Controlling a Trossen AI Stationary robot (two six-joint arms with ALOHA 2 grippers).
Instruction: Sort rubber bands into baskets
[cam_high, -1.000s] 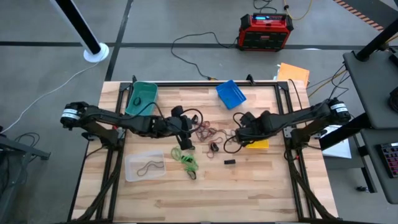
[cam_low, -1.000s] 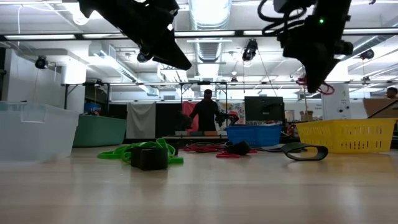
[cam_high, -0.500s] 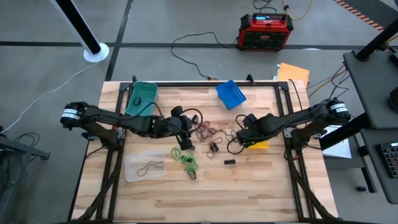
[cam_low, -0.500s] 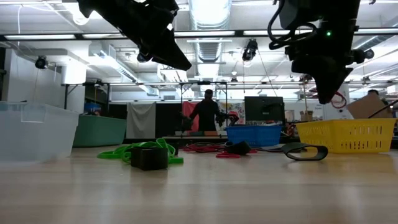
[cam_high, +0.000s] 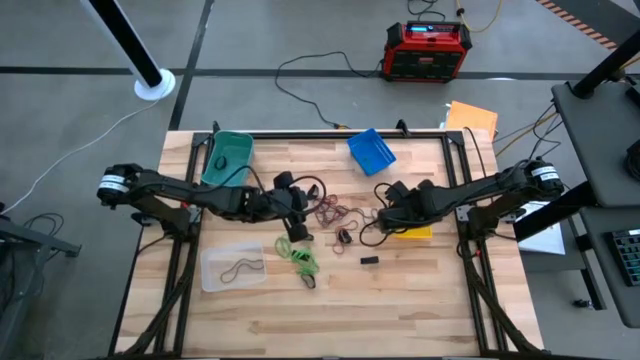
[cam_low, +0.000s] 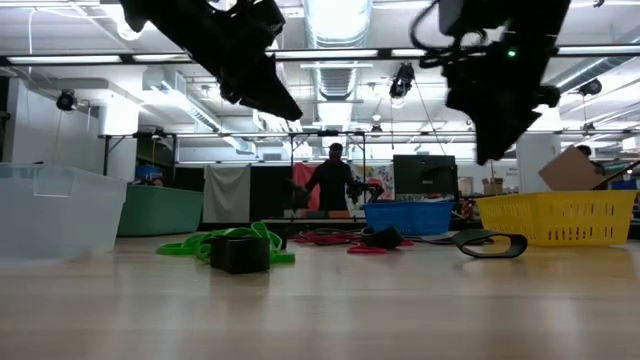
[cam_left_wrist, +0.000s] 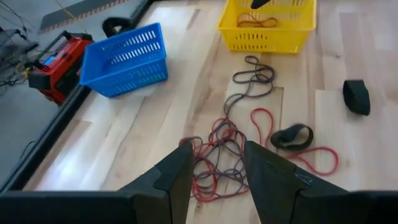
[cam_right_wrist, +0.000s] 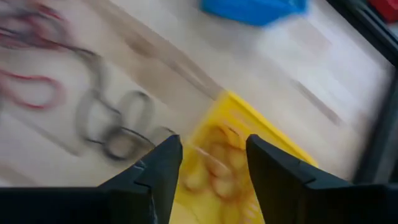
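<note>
Overhead, the right gripper is hanging above the table with its jaws standing apart and nothing showing between them; the yellow basket is lying just beside and partly under that arm, and the right wrist view is showing the basket directly ahead of the parted fingers, with orange-red rubber bands blurred inside it. Across the table, the left gripper is hovering with its jaws parted to a moderate gap and holding nothing. Just in front of its fingers the tangle of red and dark bands is lying on the wood, with a dark grey band stretching from it toward the yellow basket. Farther ahead of those jaws the blue basket is sitting near the table's edge. Behind the left gripper, along its arm, the teal basket is resting, and to the near side of it the clear basket is holding one dark band. The green bands are lying heaped just beside the left jaws, and a wide black band is sitting nearer the right jaws.
</note>
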